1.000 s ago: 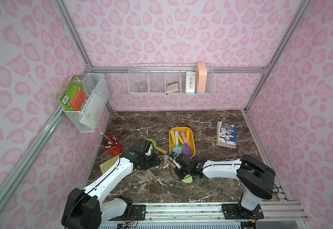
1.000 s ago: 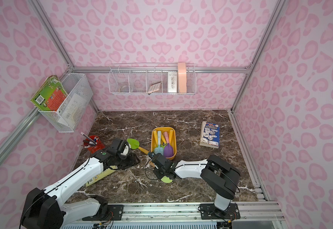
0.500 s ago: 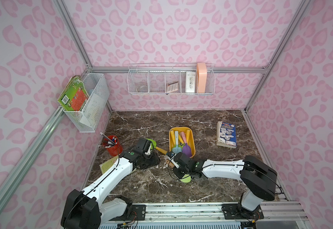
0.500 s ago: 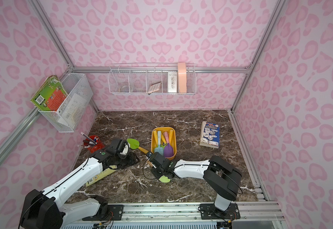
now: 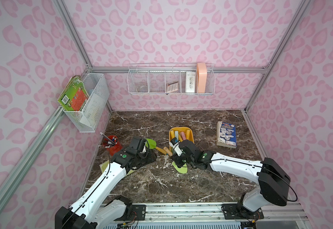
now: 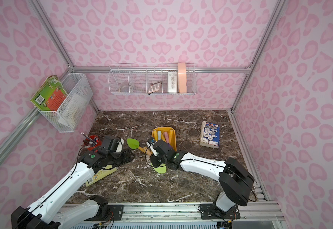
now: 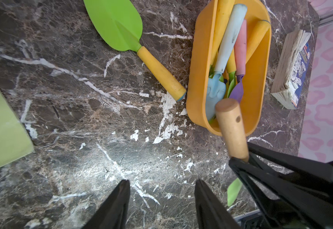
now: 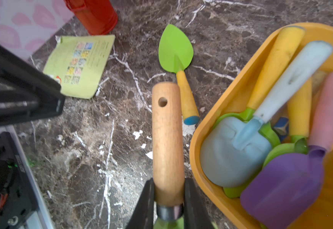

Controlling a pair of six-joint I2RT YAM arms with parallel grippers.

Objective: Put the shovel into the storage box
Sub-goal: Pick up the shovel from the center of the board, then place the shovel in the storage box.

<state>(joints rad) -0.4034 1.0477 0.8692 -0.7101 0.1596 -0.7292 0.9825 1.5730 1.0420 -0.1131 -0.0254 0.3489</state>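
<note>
**Right gripper**: clamped on the shovel at the blade end of its wooden handle. The green blade trails back towards my base, and the handle points forward and left.

**Box**: just beside the handle, ahead and to the right of the jaws. Its long axis runs front to back, and the handle lies at a clear slant to it. In both top views the handle tip appears just off the near left corner of the box, outside the rim. I cannot tell whether the blade rests on the table.

**Coming move, as I judge it:** a short carry forward and right, then a lowering along the box's length onto the tools already inside. The right arm is the nearer one.

**Left gripper**: hangs open and empty over bare table. A second shovel, yellow-handled, lies between it and the box, with its handle end almost touching the box wall.
</note>
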